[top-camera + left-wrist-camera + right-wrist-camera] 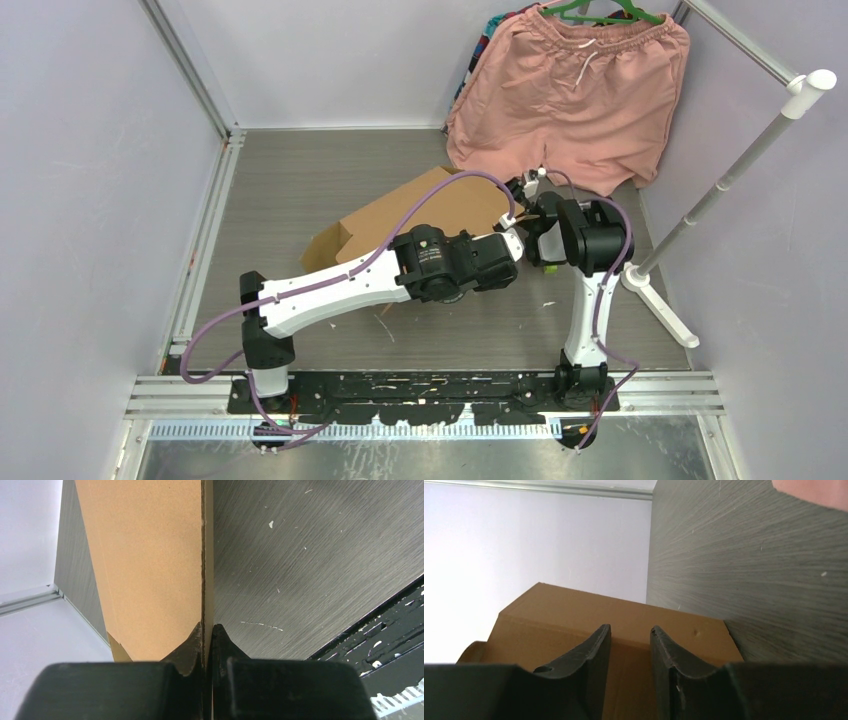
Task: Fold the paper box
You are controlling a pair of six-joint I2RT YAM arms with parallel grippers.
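The paper box [420, 215] is brown corrugated cardboard, partly folded, lying mid-table and partly hidden under my arms. My left gripper [207, 629] is shut on a thin edge of a cardboard panel [150, 565], which rises straight up from the jaws in the left wrist view. In the top view the left gripper [512, 240] sits at the box's right end. My right gripper [630, 630] is open, its fingers [594, 650] right over the cardboard [624, 610] with nothing between them. In the top view it [530, 215] is close beside the left gripper.
Pink shorts [570, 90] hang on a hanger at the back right. A white rack pole [720, 180] with its foot [660, 300] stands at the right. Walls close in the left, back and right sides. The arm bases' black rail [420, 390] runs along the near edge.
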